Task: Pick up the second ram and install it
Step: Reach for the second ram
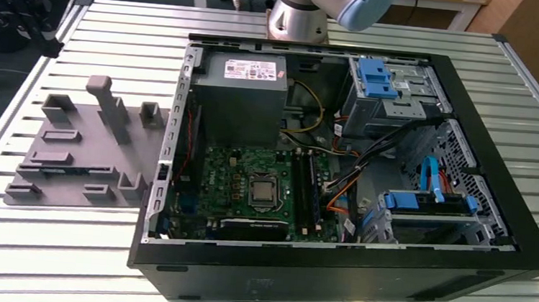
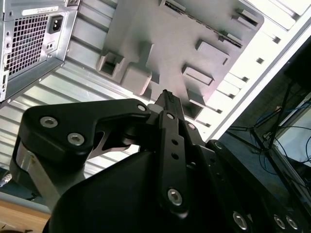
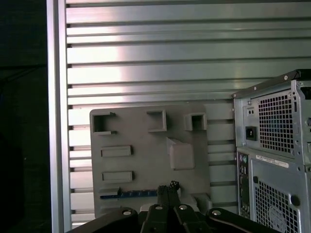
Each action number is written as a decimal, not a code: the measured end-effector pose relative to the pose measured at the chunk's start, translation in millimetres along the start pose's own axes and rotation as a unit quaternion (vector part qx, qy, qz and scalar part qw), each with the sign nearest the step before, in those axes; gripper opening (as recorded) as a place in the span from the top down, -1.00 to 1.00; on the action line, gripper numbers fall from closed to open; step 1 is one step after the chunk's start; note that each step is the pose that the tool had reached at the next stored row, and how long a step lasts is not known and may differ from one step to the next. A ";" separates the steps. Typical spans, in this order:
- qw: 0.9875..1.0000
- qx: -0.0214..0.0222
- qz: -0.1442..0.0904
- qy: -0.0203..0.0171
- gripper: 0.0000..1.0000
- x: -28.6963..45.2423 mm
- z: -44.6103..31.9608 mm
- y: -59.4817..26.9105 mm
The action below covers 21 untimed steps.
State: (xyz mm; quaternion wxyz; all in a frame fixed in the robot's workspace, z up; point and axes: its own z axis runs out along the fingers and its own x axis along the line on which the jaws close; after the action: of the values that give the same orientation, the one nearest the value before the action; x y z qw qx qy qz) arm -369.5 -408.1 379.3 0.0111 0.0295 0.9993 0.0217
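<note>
The second ram [image 3: 129, 194] is a thin blue-green strip standing on edge in a slot of the grey moulded tray [image 3: 146, 160]. The slot is on the tray's side away from the tall posts. My gripper [image 3: 167, 187] hangs high above the tray, and in the first wrist view its tips line up with the end of the stick nearer the computer. The black fingers are pressed together with nothing between them, as the second wrist view also shows of the gripper [image 2: 166, 94]. In the exterior view the tray [image 1: 76, 154] lies left of the open computer case [image 1: 337, 272].
The case lies on its side on a slatted metal table [image 1: 260, 28]. Inside it are the green motherboard [image 1: 239, 170], a grey power-supply box [image 1: 241, 84] and blue drive cages [image 1: 381, 77]. The case's perforated rear panel [image 3: 272, 160] stands close beside the tray. The arm's base [image 1: 294, 19] is behind the case.
</note>
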 end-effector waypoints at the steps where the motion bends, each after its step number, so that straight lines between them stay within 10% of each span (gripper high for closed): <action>1: 1.000 0.000 0.000 0.000 0.79 0.9 0.0 -0.1; 21: 1.000 0.000 0.000 0.000 0.79 22.9 -0.2 -1.4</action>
State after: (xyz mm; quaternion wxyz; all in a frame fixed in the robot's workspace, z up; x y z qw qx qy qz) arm -392.5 -408.1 378.9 0.0112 0.0295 0.9993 0.0217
